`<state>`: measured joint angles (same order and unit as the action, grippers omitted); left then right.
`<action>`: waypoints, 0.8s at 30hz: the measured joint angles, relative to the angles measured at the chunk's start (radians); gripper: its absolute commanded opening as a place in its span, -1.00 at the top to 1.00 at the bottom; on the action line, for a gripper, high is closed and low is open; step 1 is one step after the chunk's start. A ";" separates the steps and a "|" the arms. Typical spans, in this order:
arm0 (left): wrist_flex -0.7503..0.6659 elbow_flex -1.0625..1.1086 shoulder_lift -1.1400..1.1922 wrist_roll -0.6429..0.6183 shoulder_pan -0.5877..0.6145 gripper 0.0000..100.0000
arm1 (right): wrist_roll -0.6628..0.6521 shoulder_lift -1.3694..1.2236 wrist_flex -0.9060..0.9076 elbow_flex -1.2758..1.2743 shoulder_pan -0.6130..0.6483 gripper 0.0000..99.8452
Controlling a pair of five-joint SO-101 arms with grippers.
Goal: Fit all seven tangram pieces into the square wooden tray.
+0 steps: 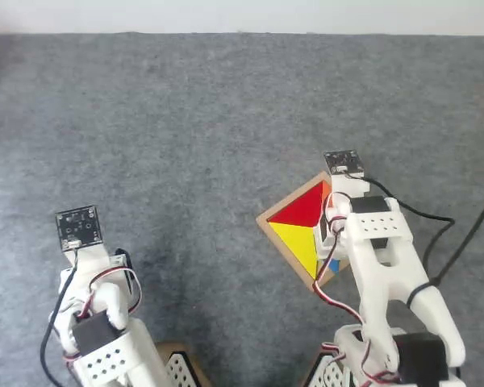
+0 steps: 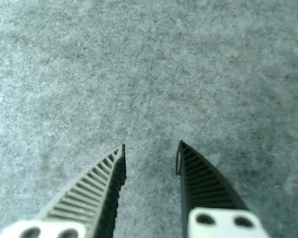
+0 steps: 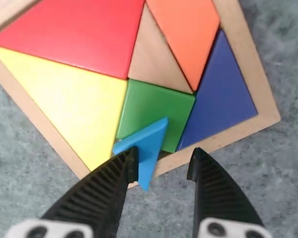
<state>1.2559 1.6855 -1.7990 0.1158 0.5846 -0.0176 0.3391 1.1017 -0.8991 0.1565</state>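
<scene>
The square wooden tray (image 3: 268, 116) lies under my right gripper (image 3: 164, 157). In it lie a red triangle (image 3: 79, 29), a yellow triangle (image 3: 69, 99), an orange parallelogram (image 3: 188, 29), a dark blue triangle (image 3: 223, 99) and a green square (image 3: 154, 106). A wood-coloured triangle (image 3: 151, 64) sits between them; whether it is a piece or bare tray floor I cannot tell. A light blue triangle (image 3: 146, 148) rests tilted across the green square and the tray's rim, between my open right fingers and against one of them. My left gripper (image 2: 151, 148) hangs open over bare carpet.
Grey carpet (image 1: 185, 121) covers the whole table. In the high view the tray (image 1: 270, 222) sits right of centre with the right arm (image 1: 387, 266) over its right side. The left arm (image 1: 97, 314) stands far off at the lower left.
</scene>
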 measured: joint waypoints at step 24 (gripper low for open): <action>0.000 0.000 0.000 0.000 0.000 0.66 | 0.026 0.000 -0.031 -0.005 0.014 0.63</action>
<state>1.2559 1.6855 -1.7990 0.1158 0.5846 0.0084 0.3391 1.0710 -0.9037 0.1703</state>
